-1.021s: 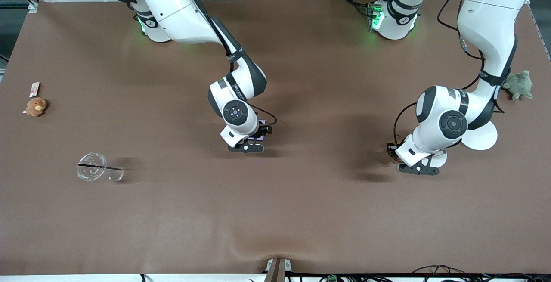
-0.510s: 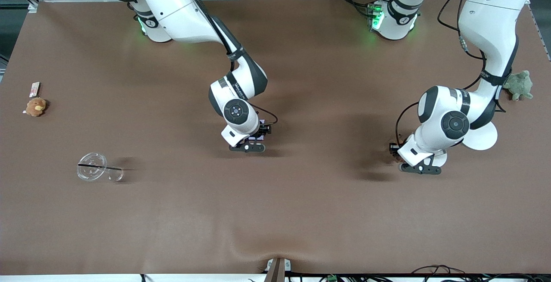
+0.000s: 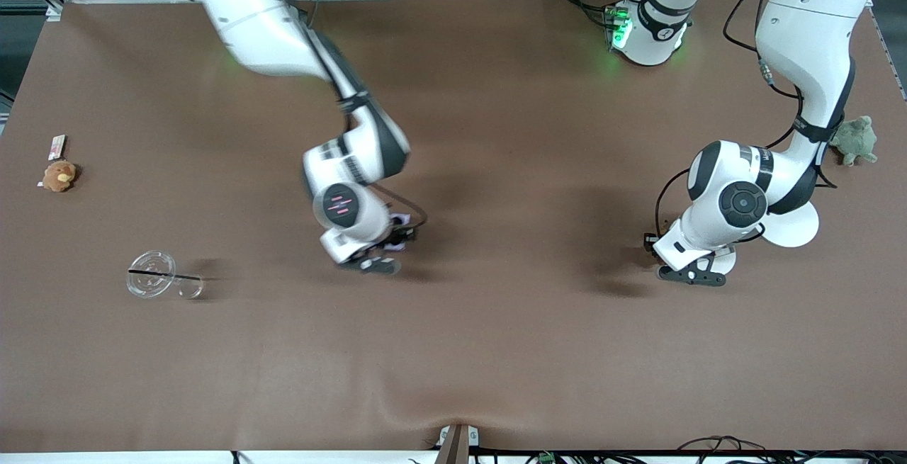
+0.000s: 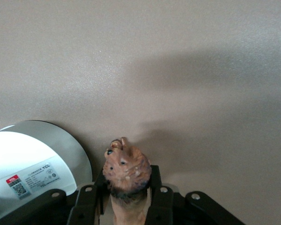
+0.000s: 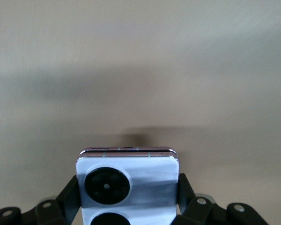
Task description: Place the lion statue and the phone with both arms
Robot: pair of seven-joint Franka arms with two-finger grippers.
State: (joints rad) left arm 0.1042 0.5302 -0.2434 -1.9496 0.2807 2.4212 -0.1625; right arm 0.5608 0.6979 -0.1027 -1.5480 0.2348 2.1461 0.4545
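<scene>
One pale lavender phone (image 5: 127, 187), two black camera circles along one edge, is clamped between the fingers of the right tool (image 3: 386, 251) above mid-desk (image 3: 496, 351), while one orange-brown lion statue (image 4: 126, 176) is gripped head-outward in the left tool (image 3: 677, 266) beside a white disc (image 3: 792, 224).

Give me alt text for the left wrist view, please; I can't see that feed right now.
The left tool is shut on the lion, whose head faces the camera above bare brown table. A white round base with a label sits beside it at the picture's edge, and a soft shadow lies on the table under the lion.
</scene>
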